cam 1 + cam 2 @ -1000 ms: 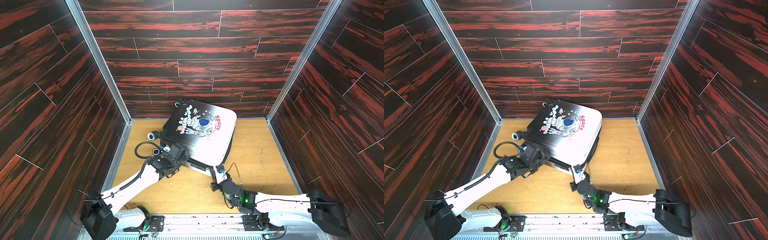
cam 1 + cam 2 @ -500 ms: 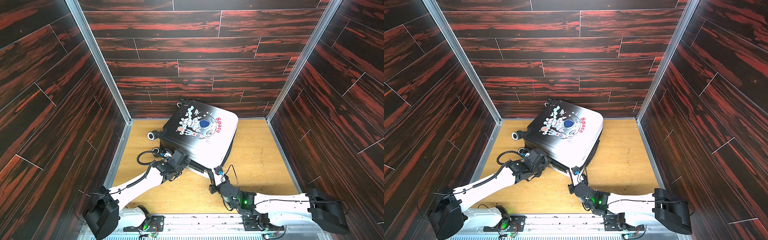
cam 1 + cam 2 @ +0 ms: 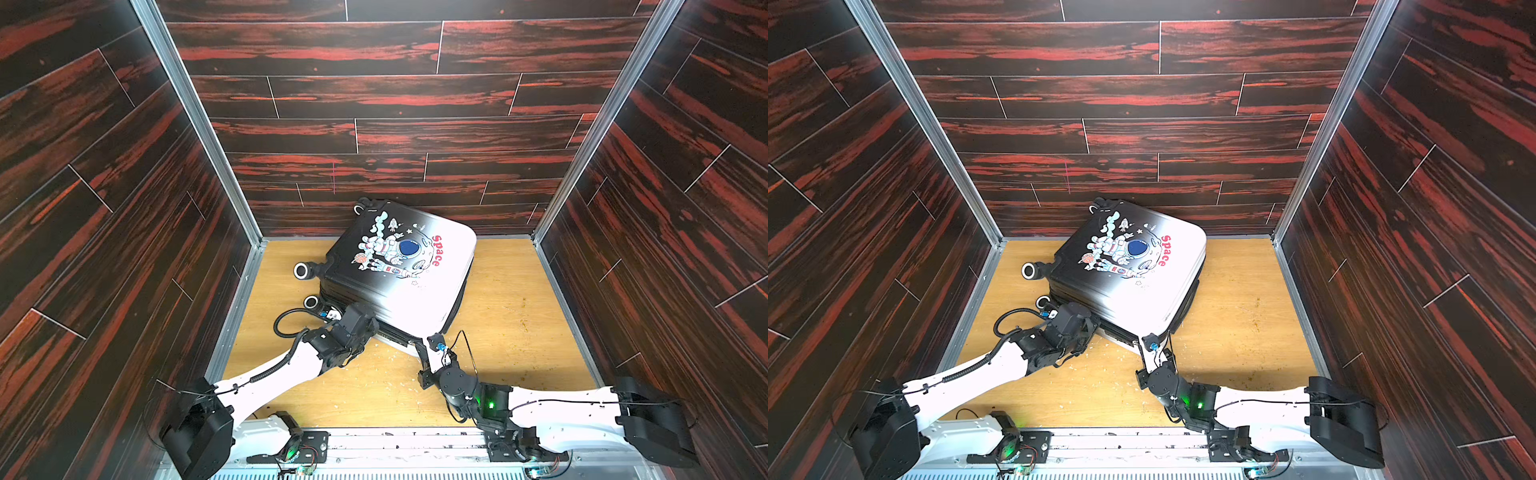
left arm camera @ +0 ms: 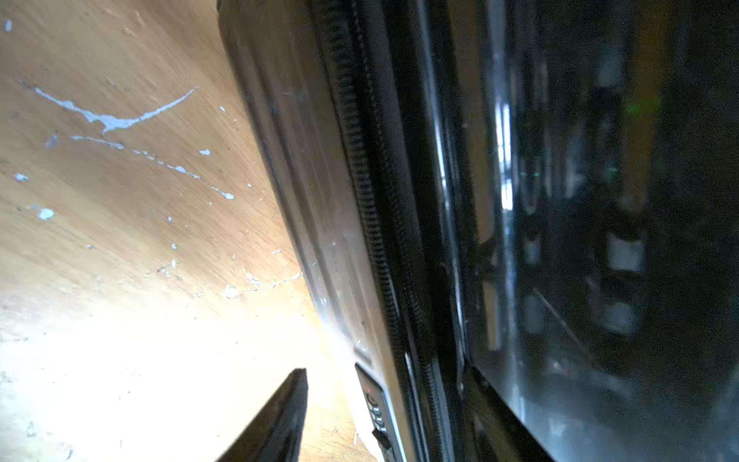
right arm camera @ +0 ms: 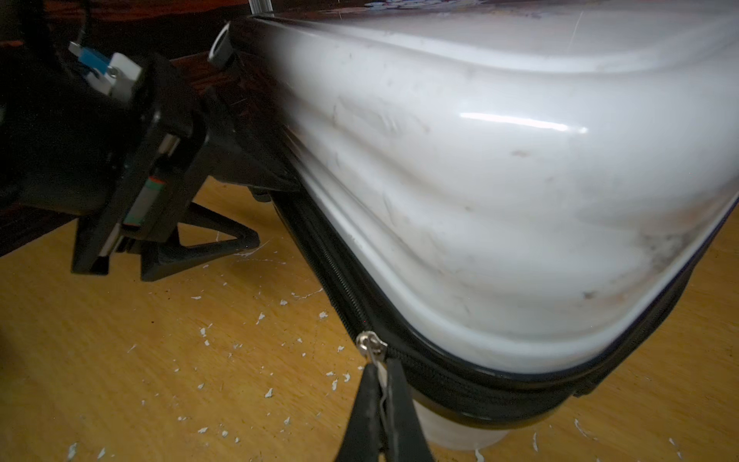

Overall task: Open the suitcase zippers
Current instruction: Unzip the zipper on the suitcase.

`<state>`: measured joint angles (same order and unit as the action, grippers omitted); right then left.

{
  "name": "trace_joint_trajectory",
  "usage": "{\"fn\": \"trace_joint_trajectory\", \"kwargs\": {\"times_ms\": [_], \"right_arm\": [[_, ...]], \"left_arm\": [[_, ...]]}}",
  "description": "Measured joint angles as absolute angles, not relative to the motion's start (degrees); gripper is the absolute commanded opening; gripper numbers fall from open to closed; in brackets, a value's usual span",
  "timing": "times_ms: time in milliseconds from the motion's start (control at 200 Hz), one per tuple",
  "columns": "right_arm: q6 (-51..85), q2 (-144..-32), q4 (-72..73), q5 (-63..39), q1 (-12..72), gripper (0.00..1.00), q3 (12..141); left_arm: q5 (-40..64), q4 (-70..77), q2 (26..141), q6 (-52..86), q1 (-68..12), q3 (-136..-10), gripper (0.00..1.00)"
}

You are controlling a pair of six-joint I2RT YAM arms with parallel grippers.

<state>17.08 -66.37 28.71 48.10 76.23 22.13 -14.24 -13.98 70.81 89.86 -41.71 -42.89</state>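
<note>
Pinching the metal zipper pull [image 5: 370, 346], the right claw [image 5: 382, 368] is clenched on its tab at the near corner of the suitcase [image 3: 399, 282]. Likely held this way so the slider can be dragged along the zipper track [image 5: 332, 280] around that corner.

Suitcase lies flat on the wooden desk [image 3: 519, 332], lid up and turned at an angle. Its wheels [image 3: 301, 271] point toward the robot's left and its far corner is near the back wall [image 3: 374, 124]. Lid looks seated on the lower shell, with no gap showing.

Left claw [image 4: 386, 374] is spread, grasping nothing. It straddles the near side edge of the case toward the wheel end. One finger [image 4: 280, 420] hangs over the desk, apart from the shell. The other finger [image 4: 500, 416] is on the lid side. Guess: it is there to brace the case so it won't slide when the pull gets tugged.

Hard to make out:
- Cannot tell if the lid-side finger touches the shell; the left wrist view is dark and smeared there, and the desk is blown out white.
- A small lock panel [image 4: 376, 412] sits between the fingers, cut off at the frame edge; digits unreadable.
- Cannot tell how much track is already unzipped on either side of the slider.
- No second pull shows anywhere; track on the far and right sides is hidden by the case.
- In both top views the right claw's tips are just visible ahead of its own wrist.
- White flecks [image 5: 260, 316] litter the desk; what they are is unclear.
</note>
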Motion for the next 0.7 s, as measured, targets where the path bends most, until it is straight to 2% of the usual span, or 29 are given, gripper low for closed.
{"fn": "trace_joint_trajectory", "kwargs": {"times_ms": [215, 426, 701], "right_arm": [[17.1, -66.3, 28.7, 48.1, 76.2, 0.0, 22.1], [17.2, -65.7, 28.5, 47.5, 77.2, 0.0, 22.1], [17.3, -65.6, 28.6, 47.0, 77.6, 0.0, 22.1]], "left_arm": [[-12.8, -8.8, 71.5, 90.9, -41.9, -39.8, 0.62], [-11.6, -8.3, 72.7, 89.5, -42.9, -39.0, 0.68], [-11.9, -12.8, 69.8, 87.3, -44.4, -40.6, 0.65]]}}
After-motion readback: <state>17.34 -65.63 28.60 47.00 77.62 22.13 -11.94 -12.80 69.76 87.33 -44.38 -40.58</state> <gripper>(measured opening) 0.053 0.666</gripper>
